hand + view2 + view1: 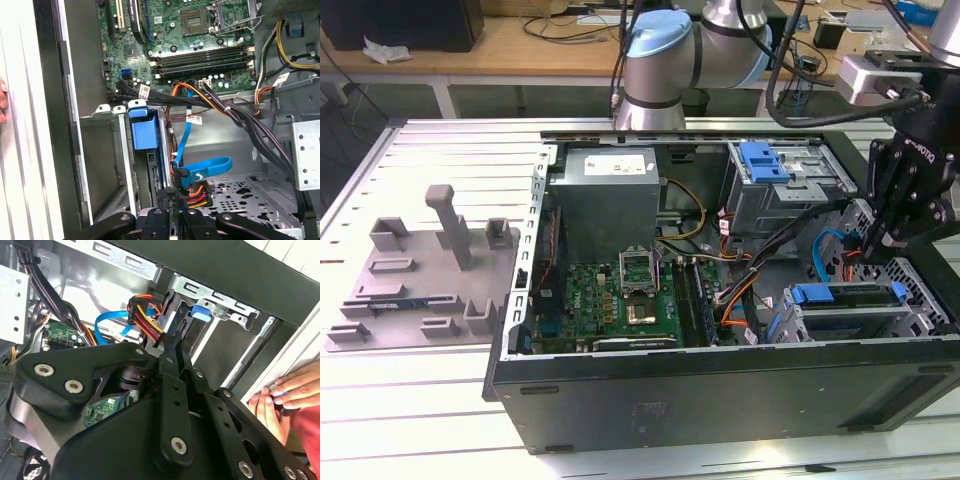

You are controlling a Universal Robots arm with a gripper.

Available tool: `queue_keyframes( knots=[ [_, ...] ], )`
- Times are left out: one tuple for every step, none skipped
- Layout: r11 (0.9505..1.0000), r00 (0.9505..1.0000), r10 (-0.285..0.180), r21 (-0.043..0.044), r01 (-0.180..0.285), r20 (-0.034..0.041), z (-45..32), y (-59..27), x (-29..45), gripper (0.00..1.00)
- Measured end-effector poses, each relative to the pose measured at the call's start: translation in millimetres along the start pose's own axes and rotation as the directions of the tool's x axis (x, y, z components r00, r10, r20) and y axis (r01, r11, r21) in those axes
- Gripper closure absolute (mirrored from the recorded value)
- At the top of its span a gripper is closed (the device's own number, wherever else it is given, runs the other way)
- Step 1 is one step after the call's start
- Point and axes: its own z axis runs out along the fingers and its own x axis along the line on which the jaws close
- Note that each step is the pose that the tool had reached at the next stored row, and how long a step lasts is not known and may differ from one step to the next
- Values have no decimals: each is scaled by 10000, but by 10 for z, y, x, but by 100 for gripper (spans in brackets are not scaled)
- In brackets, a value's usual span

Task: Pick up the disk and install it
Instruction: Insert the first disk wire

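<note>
Closed jaws partly hide the disk (146,135), slotted edge-on in its cage (127,170).

Pincer (169,197) has narrow clearance between drive cage (122,160) and blue cable (210,166) with power wires (199,192); perforated floor (245,192) beyond lies open.

claw (169,344) closed, near orange-red cables (145,315) | hand (292,392) beside case (240,265)

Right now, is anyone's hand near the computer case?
Yes, the second wrist view shows a hand beside the case's outer wall.
</note>
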Motion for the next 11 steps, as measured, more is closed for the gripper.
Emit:
queue_keyframes(
  knots=[
    [10000,9999,-12,-3,12,102,2,-2,18,83],
    [10000,9999,-16,-4,16,149,3,-3,27,83],
    [10000,9998,-22,-8,22,193,4,-4,35,83],
    [10000,9997,-25,-11,25,225,5,-4,40,83],
    [10000,9997,-27,-11,28,239,5,-5,44,83],
    [10000,9997,-31,-11,31,239,4,-5,44,83],
    [10000,9997,-37,-11,38,240,5,-5,44,83],
    [10000,9997,-44,-10,44,240,5,-5,44,83],
    [10000,9997,-44,-10,44,240,5,-5,44,83],
    [10000,9997,-44,-9,44,240,4,-5,44,83],
    [10000,9997,-44,-9,45,240,4,-5,44,83]
  ],
)
